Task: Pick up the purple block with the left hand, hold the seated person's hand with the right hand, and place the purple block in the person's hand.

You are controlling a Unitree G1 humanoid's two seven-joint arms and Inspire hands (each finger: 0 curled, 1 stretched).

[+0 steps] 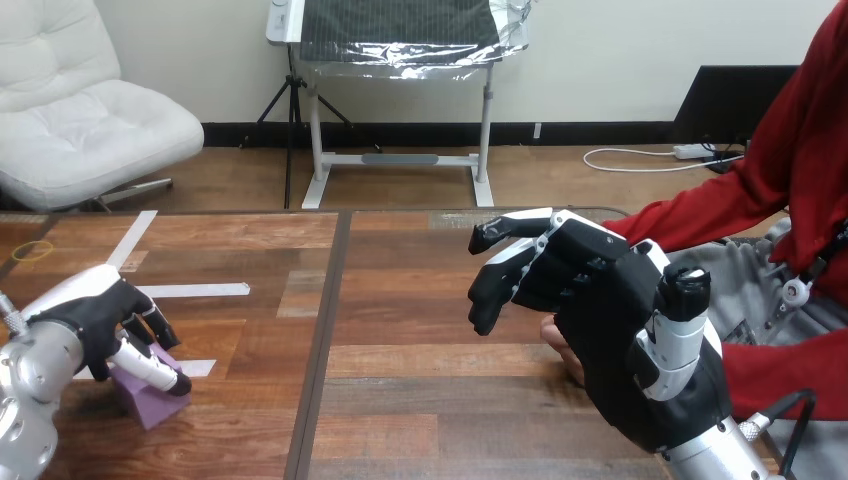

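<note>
The block (pixel 150 402) rests on the table (pixel 420 400) directly beneath the left hand (pixel 95 322), whose fingers and thumb curl round it, while the person's hand (pixel 562 350) lies far to its right, half hidden behind the slack-fingered, empty right hand (pixel 600 330).

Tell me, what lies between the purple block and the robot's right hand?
Head view: bare table crossed by a dark seam, plus white tape beside the block; nothing else before the right hand.
</note>
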